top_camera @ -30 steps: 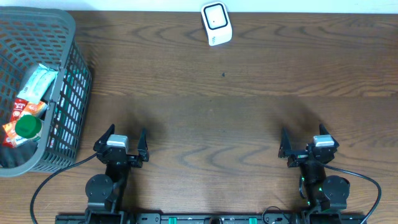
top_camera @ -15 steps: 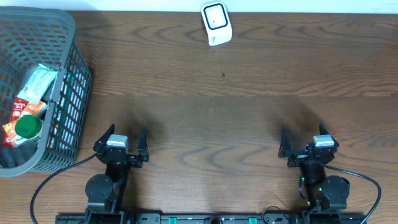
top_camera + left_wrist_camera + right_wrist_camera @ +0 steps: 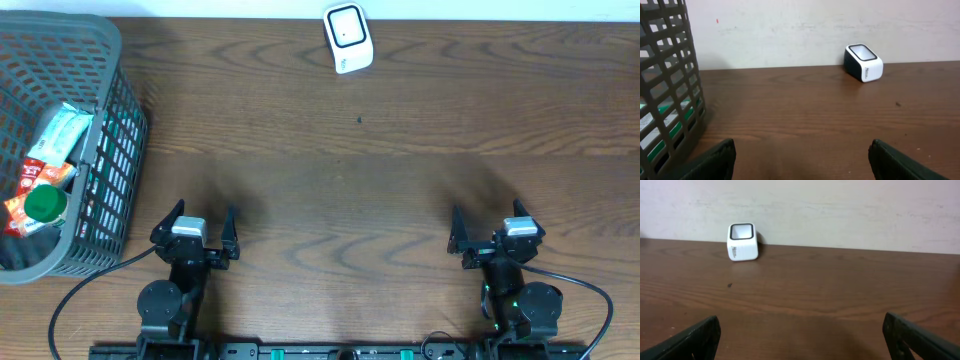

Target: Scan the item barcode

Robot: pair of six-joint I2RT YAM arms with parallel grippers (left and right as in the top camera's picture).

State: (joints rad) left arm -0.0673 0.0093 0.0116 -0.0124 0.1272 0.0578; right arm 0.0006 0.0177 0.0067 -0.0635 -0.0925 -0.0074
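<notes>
Items for scanning: white packet (image 3: 62, 132), red packet (image 3: 35, 185) and green cap (image 3: 45, 203), all inside the basket (image 3: 110, 140), close to its right wall.
Left gripper (image 3: 197, 222): just right of the basket, off its near right corner; jaws wide, holding nothing, apart from the packets.
Right gripper (image 3: 487, 228): well to the right of the basket; jaws spread fully, empty.
Scanner (image 3: 347, 38): far right of the basket, at the rear edge of the table (image 3: 400, 180).

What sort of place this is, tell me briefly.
Probably a mock shop checkout: a white barcode scanner and a grey shopping basket holding packaged goods, on a wooden table.
</notes>
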